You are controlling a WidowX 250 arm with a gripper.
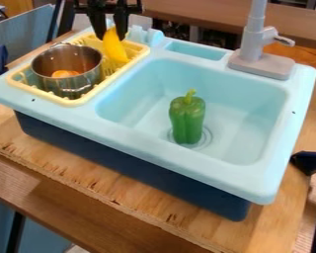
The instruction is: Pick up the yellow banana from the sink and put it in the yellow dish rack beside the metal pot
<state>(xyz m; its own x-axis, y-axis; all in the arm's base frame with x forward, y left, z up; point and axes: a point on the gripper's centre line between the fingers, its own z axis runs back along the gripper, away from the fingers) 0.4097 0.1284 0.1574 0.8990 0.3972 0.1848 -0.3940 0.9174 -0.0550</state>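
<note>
Right between the fingers of the tool (110, 36), which is clamped on its upper end, the yellow banana (116, 48) hangs down at the yellow rack (86, 102). Left of the tool, nearer the camera, the metal pot (83, 81) holds something orange (65, 73); well apart, to its right, a green pepper (187, 121) stands in the sink (246, 106).

bright diffuse light, soft faint shadows

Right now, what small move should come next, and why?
Perhaps ease the gripper slightly down: it is at the upper end of the yellow banana-shaped thing, whose lower end shows over the yellow rack, beside the metal pot.
</note>
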